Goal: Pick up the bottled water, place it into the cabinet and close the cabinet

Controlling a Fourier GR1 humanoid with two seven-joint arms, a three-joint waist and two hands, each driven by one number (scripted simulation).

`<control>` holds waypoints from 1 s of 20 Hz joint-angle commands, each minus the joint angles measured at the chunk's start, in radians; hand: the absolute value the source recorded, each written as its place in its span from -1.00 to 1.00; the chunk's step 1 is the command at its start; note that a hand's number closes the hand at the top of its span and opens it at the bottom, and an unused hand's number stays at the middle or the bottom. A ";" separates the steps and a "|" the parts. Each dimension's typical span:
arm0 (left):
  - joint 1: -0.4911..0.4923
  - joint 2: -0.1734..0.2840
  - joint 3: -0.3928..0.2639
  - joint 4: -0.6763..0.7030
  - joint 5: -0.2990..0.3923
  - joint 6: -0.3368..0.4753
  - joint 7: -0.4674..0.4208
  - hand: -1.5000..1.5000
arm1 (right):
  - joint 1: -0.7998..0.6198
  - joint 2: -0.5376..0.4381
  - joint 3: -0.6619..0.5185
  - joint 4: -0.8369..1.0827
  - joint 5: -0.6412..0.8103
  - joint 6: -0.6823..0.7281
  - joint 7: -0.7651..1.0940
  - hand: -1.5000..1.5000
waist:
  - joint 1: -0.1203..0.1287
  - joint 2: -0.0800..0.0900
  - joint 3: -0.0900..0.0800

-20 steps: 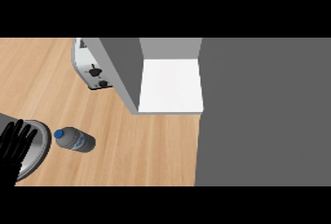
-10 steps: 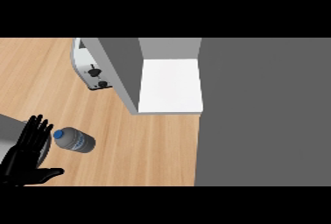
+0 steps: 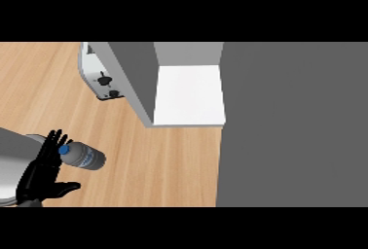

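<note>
From where I stand, the worry is the bottled water [image 3: 82, 156] itself: it stands upright on the wooden counter [image 3: 165, 165], so a touch that catches only the blue cap end could, I reckon, set it tipping or sliding away from the hand instead of letting the fingers wrap it. A sideways brush from straight fingers would do it; so would closing the thumb before the palm is around the body. A second risk comes later: the cabinet [image 3: 185, 92] stands up and to the right of the bottle with its white shelf showing, and the grey wall of it faces the bottle, so a lift carried too low might knock that edge.

Starting at the left, the left hand [image 3: 43, 177] is open, fingers straight and pointing up the view, thumb stuck out to the right below them, with nothing held. Its fingertips [image 3: 56, 138] sit just left of the bottle's cap, touching or near enough that I cannot tell which. The bottle stands just right of the fingers and above the thumb, cap towards the hand, body showing down and right in the view. Above the bottle, against the cabinet's left side, stands a white toaster [image 3: 101, 78]. The right hand is nowhere to be seen
</note>
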 commanded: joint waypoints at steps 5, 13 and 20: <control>-0.107 0.056 -0.010 0.316 -0.071 -0.038 -0.220 -1.00 | -0.001 0.021 0.021 0.078 0.074 0.009 -0.081 -1.00 | -0.004 0.003 -0.003; -0.213 0.073 -0.005 0.467 -0.059 -0.071 -0.225 -1.00 | -0.044 -0.054 -0.093 0.022 -0.096 0.020 0.028 -1.00 | -0.006 0.005 -0.003; -0.257 0.068 0.010 0.506 -0.024 -0.174 -0.205 -1.00 | -0.016 -0.014 -0.009 0.020 -0.021 0.021 -0.015 -1.00 | -0.016 0.007 -0.005</control>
